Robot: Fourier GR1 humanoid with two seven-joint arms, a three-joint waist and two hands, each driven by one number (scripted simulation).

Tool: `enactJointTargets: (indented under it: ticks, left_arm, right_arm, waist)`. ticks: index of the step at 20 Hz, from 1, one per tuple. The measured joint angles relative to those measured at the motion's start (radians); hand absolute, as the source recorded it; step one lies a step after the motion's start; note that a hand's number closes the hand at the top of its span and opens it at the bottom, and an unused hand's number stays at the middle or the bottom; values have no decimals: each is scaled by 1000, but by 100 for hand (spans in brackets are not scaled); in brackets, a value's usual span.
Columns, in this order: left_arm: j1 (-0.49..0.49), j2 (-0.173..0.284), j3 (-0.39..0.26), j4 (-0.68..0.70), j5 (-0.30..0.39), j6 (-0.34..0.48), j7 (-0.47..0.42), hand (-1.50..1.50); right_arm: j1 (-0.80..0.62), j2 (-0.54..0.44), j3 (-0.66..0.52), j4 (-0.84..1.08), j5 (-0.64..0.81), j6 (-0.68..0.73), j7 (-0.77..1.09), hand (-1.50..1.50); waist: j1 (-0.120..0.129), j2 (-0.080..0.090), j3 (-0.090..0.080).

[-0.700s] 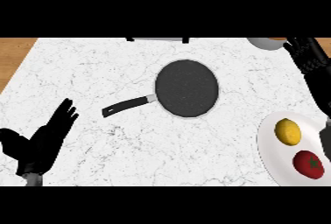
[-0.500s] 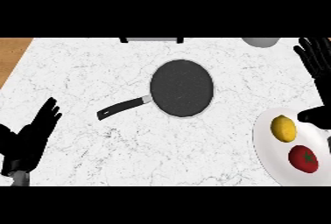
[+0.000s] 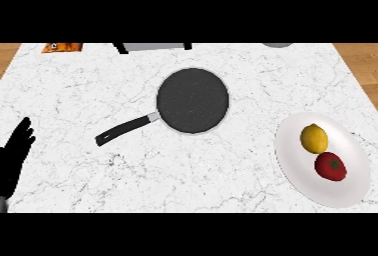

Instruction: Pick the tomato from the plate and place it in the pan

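We log the tomato (image 3: 331, 166) lying on the white plate (image 3: 295, 165), touching the lemon (image 3: 314, 138) on its nearer side. The plate sits right of the black pan (image 3: 193, 101), apart from it. Our left hand (image 3: 15, 150) rests far left of the pan, fingers straight, holding nothing. Right hand out of sight.

A white marble counter (image 3: 221, 185) with grey veins, wooden floor (image 3: 358, 52) showing at both far corners.
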Motion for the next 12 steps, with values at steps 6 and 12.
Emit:
enactJointTargets:
  ticks: [6,12]
  left_arm:
    - [-63,-11,-27,36,-49,1,31,0]
    - [-116,-29,-38,93,-81,-2,27,0]
  right_arm:
    - [298,109,-46,-148,6,41,-197,-150]
    - [427,-11,-61,-296,113,68,-28,-150]
  waist:
    - [42,-1,-3]
    - [65,1,-6]
